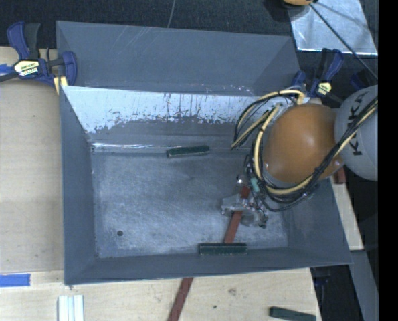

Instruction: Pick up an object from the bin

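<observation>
The gripper [249, 207] is hanging over the brown stick [231, 231], at its upper end, likely lining up a grab; spread or pinching, can't tell.

The bin [78, 199] looks like grey sheet metal with a matt finish. Its floor left of the tool [251, 208] is scuffed pale and rough, and its far wall is streaked with dark scratches where the coating is worn. The tool is bare metal with small glints. Just above it, the arm's orange cover [299, 146] is smooth and glossy like plastic, looped by shiny yellow and black cables [255, 122]. Under the tool lies a matt reddish-brown stick [231, 231]. The dark green bar [222, 249] just below the tool and the second green bar [188, 152] up-left of it look dull and smooth.
</observation>
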Controlling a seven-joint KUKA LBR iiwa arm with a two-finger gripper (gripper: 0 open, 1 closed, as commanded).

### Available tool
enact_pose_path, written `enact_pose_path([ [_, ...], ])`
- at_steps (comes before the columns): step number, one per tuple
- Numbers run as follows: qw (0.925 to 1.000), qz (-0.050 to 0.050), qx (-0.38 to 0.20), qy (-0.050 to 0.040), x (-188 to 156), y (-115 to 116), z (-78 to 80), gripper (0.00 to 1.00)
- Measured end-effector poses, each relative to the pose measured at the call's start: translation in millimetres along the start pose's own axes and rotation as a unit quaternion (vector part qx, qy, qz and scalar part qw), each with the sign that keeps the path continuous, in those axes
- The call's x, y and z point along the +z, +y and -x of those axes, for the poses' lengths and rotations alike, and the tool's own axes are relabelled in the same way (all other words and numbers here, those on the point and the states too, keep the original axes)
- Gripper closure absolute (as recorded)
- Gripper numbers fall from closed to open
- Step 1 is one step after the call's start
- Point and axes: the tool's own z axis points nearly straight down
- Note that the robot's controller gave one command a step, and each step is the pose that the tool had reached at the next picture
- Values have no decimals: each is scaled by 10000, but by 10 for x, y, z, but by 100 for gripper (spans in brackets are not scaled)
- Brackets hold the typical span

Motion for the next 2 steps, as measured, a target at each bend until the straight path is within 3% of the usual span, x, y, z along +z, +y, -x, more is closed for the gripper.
enact_pose_path([
  [2,10000,-2,0,-2,-7,0,1,100],
])
